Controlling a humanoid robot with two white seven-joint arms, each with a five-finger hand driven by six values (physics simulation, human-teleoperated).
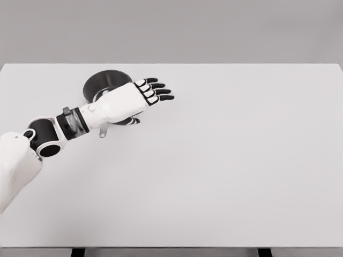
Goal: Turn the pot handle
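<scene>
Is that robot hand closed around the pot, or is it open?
Open. The left hand hovers over the pot with fingers stretched out straight, gripping nothing. The handle pokes out below the wrist.

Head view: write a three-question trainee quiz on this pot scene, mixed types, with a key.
1. True or false: the left hand grips the pot by its rim.
2. Where does the pot handle show? A) below the forearm B) right of the fingertips
3. Fill in: the pot stands on the white ____.

Key: 1 false, the fingers are spread over the pot; 2 A; 3 table.
</scene>
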